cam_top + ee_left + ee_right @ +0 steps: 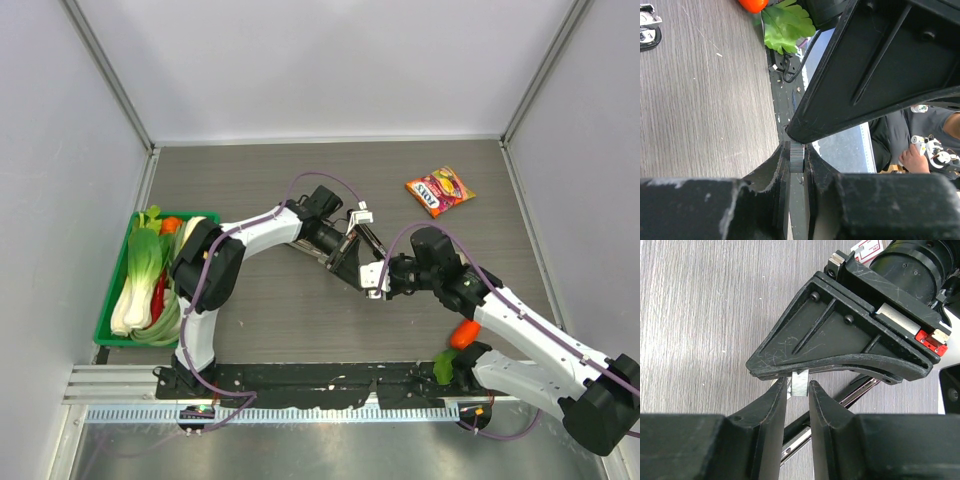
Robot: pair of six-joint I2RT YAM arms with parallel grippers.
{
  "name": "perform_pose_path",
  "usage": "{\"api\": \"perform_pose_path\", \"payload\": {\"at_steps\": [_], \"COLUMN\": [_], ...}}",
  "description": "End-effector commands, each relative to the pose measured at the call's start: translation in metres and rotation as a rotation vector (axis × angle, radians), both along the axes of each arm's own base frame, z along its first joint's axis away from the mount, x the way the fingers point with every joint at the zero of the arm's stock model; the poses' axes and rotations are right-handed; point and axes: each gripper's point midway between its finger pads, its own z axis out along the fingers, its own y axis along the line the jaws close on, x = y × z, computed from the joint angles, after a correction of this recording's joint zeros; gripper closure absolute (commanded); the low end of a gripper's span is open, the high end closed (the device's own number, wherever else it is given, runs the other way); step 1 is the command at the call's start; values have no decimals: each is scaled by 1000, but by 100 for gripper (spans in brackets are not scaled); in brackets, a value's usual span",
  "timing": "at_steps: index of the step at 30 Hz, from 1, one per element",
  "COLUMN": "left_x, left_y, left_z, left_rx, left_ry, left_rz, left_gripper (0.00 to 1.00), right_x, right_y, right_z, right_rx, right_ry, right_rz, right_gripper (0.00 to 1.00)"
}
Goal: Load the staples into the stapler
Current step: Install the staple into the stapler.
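Narrow at the right gripper (799,390): black fingers (771,410) drawn in close on both sides of a small ribbed grey strip of staples (800,382), almost touching it. Cannot tell whether already pressing on it. Met there tip to tip by the left gripper (796,149), closed firmly on the same strip, with a pad against each side and the strip upright between them in the left wrist view. Just under and behind the right fingers, the stapler (852,391), lying on the wood, with its shiny metal rail running slantwise below both grippers, near the middle of the table (280,320). Beyond the left wrist, on the far side, the staples box (867,247): white with red print, resting on the table just beside that wrist, only partly in view, apart from the stapler. Further toward the back right, well apart from the grippers, an orange-red snack packet (440,190), flat on the wood. At the left edge of the table, a green tray (110,335) filled with toy vegetables, among them a pale bok choy (135,285). Near the base of the right arm, at the near edge, a toy carrot (462,335) with a green leafy top.
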Motion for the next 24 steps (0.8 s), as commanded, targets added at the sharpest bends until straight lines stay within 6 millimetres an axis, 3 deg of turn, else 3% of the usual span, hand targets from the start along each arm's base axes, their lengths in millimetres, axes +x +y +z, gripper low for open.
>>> {"api": "perform_pose_path", "payload": {"at_steps": [1,8,11,15,17,24], "left_x": [6,5,6,10,12,41], "left_y": [-4,-3,-3,-1,1,21], "left_z": [22,23,23,25,28,46], "left_rx": [-76,-80,-79,-79,-84,-91], "left_ry": [-36,-37,-38,-47,-60,-121], "left_rz": [-11,-13,-9,3,13,110], "left_gripper": [82,80,62,46,43,16], "right_x": [-2,0,0,2,2,6], "right_y": [5,5,4,1,-1,-19], "right_z": [2,3,5,8,9,7], "right_rx": [13,10,7,3,0,-26], "right_ry": [-14,-20,-26,-31,-33,25], "right_rz": [31,26,22,4,-6,-132], "right_gripper": [72,89,91,91,91,91]}}
